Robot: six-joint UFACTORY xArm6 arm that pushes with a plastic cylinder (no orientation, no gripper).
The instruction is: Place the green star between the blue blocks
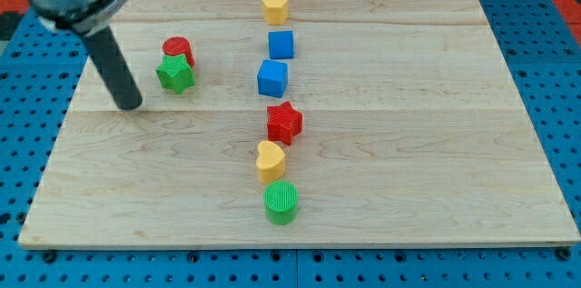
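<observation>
1. My tip, the lower end of a dark rod with no jaws to open or close, rests on the wooden board in the upper left of the frame.
2. Just to the tip's right, apart from it, sits the green star.
3. A red cylinder touches the green star from behind, toward the view's top.
4. Well to the right, near the board's centre, two blue cubes stand one above the other: the upper blue cube and the lower blue cube, close together with a narrow gap.
5. Above them, near the top edge, is a yellow hexagonal block.
6. Below the cubes, running down the frame, come a red star, a yellow heart and a green cylinder.
</observation>
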